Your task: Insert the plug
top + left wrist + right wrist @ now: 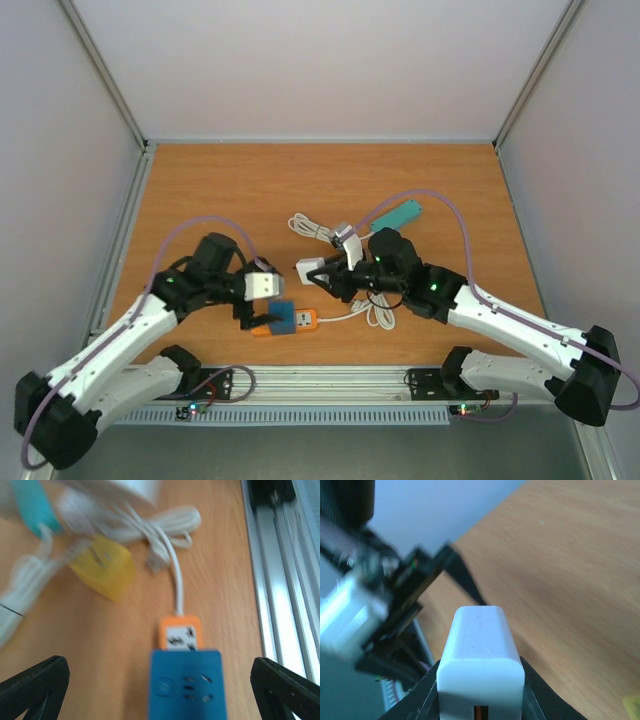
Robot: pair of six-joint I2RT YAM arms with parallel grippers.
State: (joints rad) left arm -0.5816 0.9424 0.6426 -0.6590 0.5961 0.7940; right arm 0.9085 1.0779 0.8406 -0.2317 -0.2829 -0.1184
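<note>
Gripping the plug [480,652] mid-worktop toward the near edge, the right gripper [316,271] pinches this probably light, rigid, slippery block by its flat sides; the left gripper [256,314] gapes over the power strip [291,320].

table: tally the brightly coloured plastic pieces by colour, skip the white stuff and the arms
blue socket block: 1
orange power strip: 1
teal flat bar: 1
yellow translucent block: 1
total: 4
</note>
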